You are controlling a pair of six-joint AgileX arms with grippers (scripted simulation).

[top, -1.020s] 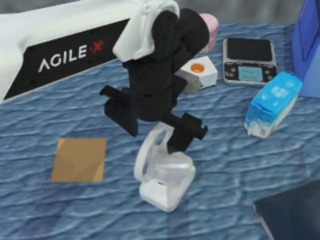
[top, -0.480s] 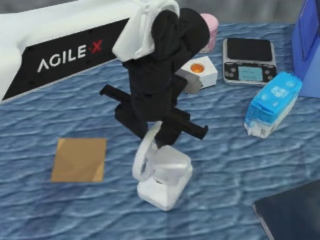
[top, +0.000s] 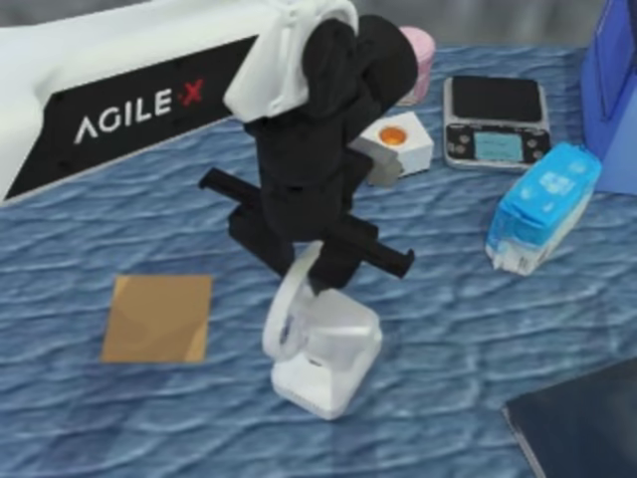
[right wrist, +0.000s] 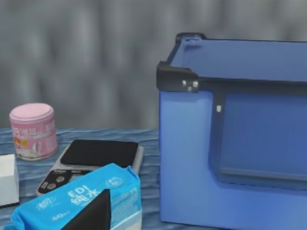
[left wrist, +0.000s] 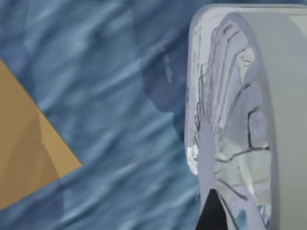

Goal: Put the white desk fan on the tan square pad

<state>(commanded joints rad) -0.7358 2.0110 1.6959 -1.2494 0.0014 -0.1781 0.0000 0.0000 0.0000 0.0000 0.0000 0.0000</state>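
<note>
The left gripper (top: 311,267) sits at the top view's centre, its jaws clamped on the ring head of the white desk fan (top: 323,344), which stands just below centre on the rippled blue tablecloth (top: 448,329). The tan square pad (top: 159,318), thin, flat and plain, lies at the left, apart from the fan, with bare cloth between them. Behind the arm stand a small white cube with an orange circle (top: 400,142), a pink canister (top: 416,62) and a flat digital scale (top: 496,121). A soft blue tissue pack (top: 542,207) lies at the right, beside a rigid blue plastic crate (top: 609,90). The right gripper is out of the top view; whether it is open I cannot tell.
</note>
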